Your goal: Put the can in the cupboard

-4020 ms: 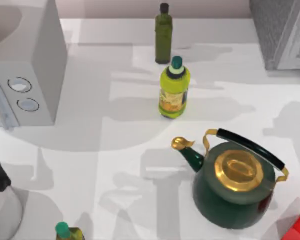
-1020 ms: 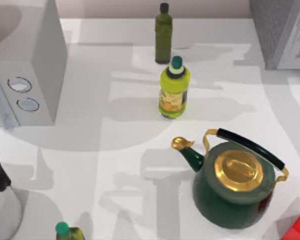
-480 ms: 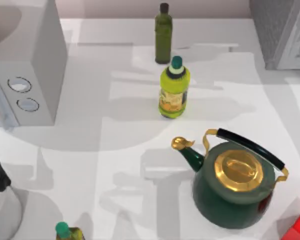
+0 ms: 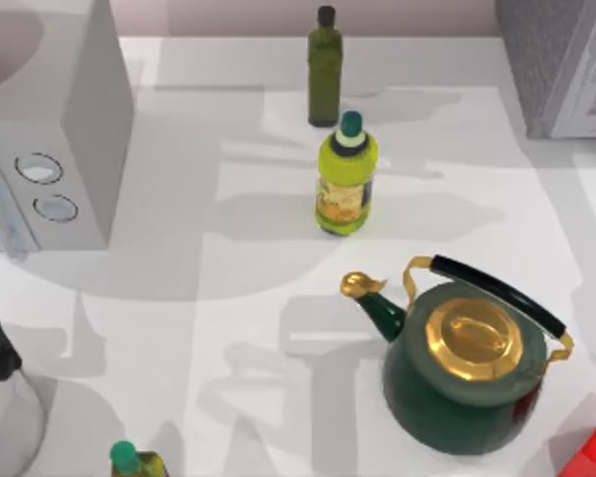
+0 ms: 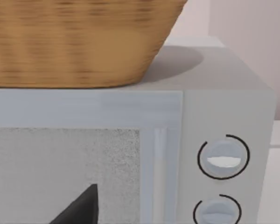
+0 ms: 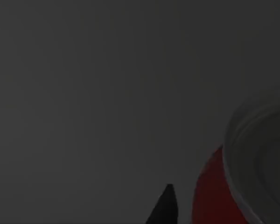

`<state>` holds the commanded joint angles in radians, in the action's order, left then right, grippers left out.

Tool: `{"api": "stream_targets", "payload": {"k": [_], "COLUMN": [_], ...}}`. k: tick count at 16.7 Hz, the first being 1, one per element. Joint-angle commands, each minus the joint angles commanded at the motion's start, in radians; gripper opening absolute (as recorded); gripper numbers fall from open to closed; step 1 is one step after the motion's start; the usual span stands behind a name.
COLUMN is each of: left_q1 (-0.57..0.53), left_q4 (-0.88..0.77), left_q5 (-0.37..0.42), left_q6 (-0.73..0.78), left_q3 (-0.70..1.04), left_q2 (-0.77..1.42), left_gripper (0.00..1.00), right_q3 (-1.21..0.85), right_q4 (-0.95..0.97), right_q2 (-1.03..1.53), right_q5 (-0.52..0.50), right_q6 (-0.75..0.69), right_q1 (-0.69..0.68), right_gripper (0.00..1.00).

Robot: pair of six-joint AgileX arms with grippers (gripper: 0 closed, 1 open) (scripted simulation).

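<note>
Seemingly mid-delivery, the can (image 6: pixel 214 196) sat beside the right gripper; finger state unclear; release inside the cupboard (image 4: pixel 561 60), at one o'clock, awaited.

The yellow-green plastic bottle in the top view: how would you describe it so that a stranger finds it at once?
Start at the big dark green kettle with the gold lid on the table's right side. Beyond its spout, toward the far edge, stands the squat yellow-green plastic bottle with a teal cap. The tall slim dark olive glass bottle behind it has a black cap and no bright label.

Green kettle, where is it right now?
Top view: the green kettle stands at the table's front right, below the yellow bottle, spout pointing left.
</note>
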<state>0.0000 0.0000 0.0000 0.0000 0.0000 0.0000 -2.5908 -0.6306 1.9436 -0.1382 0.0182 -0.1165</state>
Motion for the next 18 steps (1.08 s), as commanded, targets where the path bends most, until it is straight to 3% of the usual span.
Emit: {"api": "stream_targets", "payload": {"k": [4,9,18], "left_q1": [0.000,0.000,0.000], "left_q4": [0.000,0.000,0.000], "left_q5": [0.000,0.000,0.000], "left_q6": [0.000,0.000,0.000], "left_q3": [0.000,0.000,0.000], "left_q2": [0.000,0.000,0.000], "left_gripper": [1.00,1.00,1.00], "right_q3": [-0.163,-0.182,-0.182], "right_q4": [-0.045,-0.051,-0.051], "right_q2": [0.131,0.148,0.148], "right_q5": [0.015,0.017,0.017], "right_q6": [0.000,-0.001,-0.001], "right_q1": [0.017,0.019,0.019], "right_gripper": [0.00,0.00,0.68]}}
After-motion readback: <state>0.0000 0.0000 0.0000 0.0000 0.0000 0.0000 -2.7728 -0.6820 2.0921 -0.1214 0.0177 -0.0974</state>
